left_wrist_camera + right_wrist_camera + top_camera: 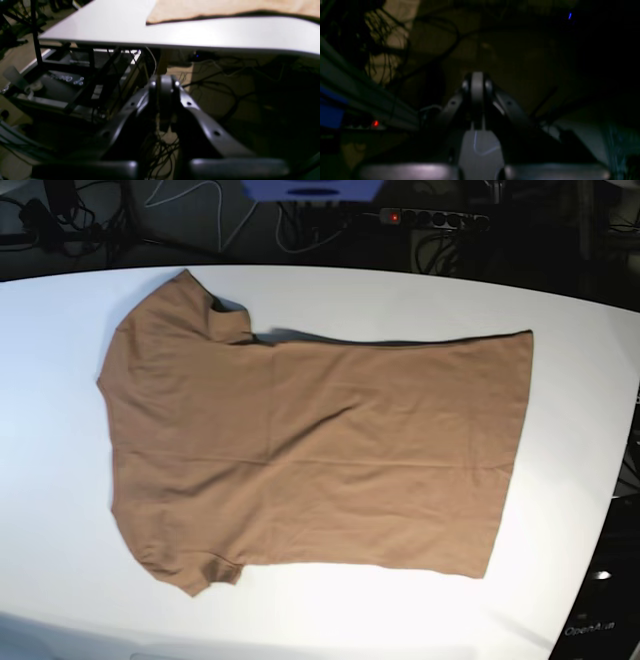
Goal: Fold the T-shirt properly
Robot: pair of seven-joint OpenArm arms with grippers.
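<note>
The tan-brown T-shirt [310, 450] lies spread flat on the white table [400, 290], with its neck and sleeves to the left and its hem to the right. Neither arm shows in the base view. In the left wrist view, my left gripper [163, 82] is shut on nothing and sits higher than and just past the table edge [175, 37]. A corner of the T-shirt [225, 8] shows on top of the table. In the dim right wrist view, my right gripper [477, 80] is shut and empty, with dark floor behind it.
Tangled cables [225, 82] lie on the floor under the table. A metal frame [75, 82] stands to the left in the left wrist view. A power strip with a red light [430, 218] lies behind the table. A red light [375, 123] glows at the left of the right wrist view.
</note>
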